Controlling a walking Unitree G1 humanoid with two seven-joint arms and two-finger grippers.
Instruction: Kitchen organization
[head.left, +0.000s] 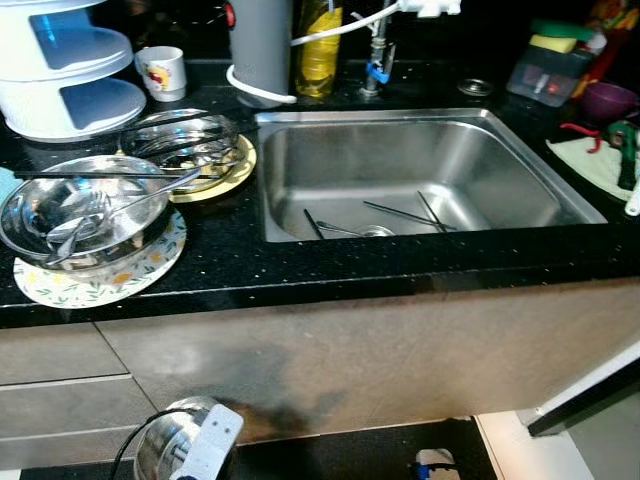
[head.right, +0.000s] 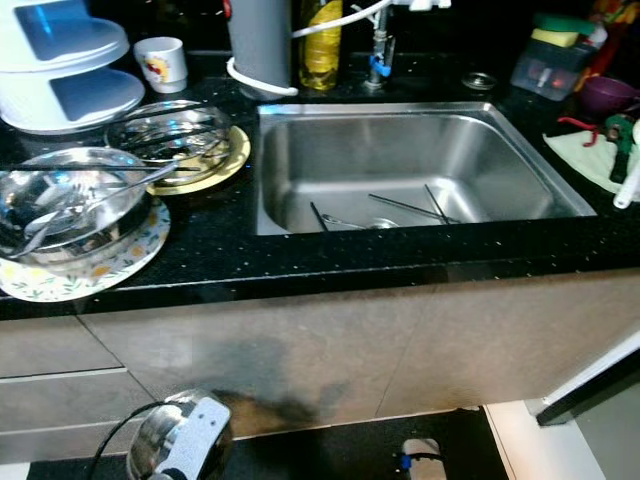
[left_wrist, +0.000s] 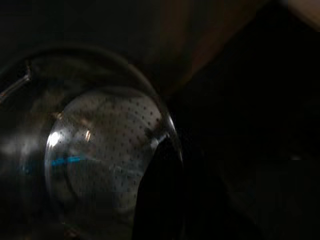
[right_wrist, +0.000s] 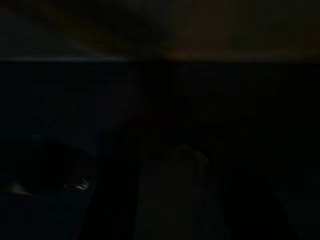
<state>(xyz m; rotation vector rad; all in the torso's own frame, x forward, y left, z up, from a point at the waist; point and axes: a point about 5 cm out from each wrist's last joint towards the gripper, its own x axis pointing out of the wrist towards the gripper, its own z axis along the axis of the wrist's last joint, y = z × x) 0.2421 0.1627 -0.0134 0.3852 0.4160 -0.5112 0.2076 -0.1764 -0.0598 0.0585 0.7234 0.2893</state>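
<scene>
Left pincer (left_wrist: 155, 200) hangs low before the cabinet, pinching a perforated steel colander (left_wrist: 100, 160) by its rim, so it's mid-carry, I'd say, next lifting it to the black surface (head.left: 330, 262) beside the sink (head.left: 420, 175).

One stainless steel sink (head.left: 520, 180). Two shiny steel bowls (head.left: 80, 215) holding utensils on the black counter. One white printed mug (head.left: 162, 72). One yellow bottle (head.left: 320, 50). One flowered round mat (head.left: 90, 285). One purple bowl (head.left: 607, 100).
</scene>
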